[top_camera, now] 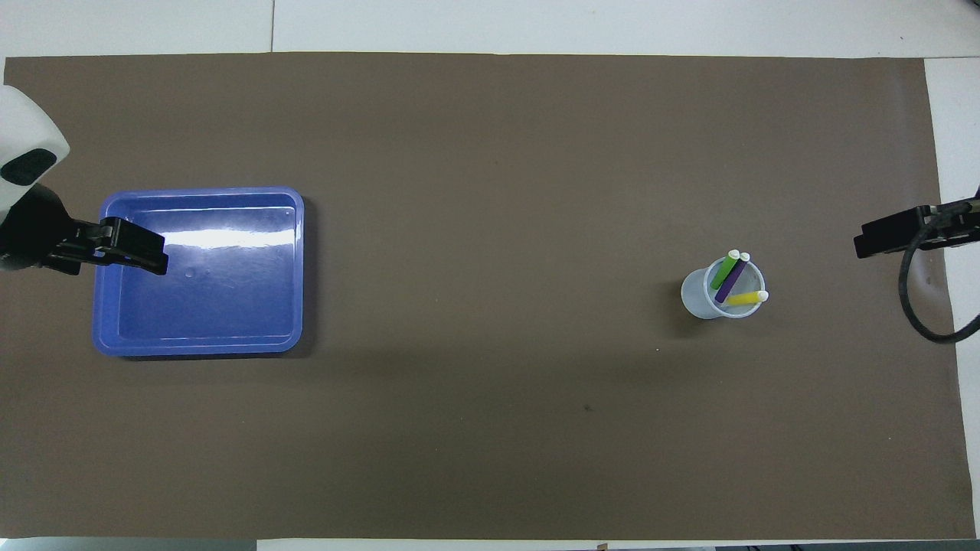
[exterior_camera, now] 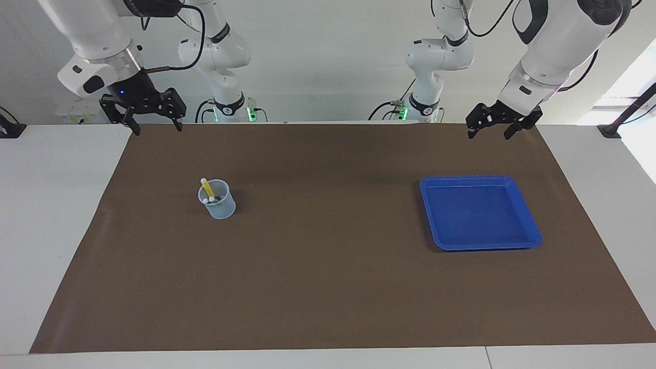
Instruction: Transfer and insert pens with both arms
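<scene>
Both my grippers hang spread and empty, left gripper [exterior_camera: 495, 124] over the blue tray and right gripper [exterior_camera: 150, 114] over the cup's end of the table. The pens [top_camera: 733, 278] in the cup [top_camera: 700, 295] look light, stiff, slick; I'd pinch mid-barrel.

This is a robotics lab. Two bulky white robot arms [exterior_camera: 553, 46] hang over a white desk [exterior_camera: 56, 205] covered by a plain brown mat [exterior_camera: 328, 287]. Two slimmer white arms [exterior_camera: 435, 56] with green-lit bases stand at the desk's edge nearest the robots, cables trail from them, and the wall [exterior_camera: 328, 61] is bare white.
</scene>
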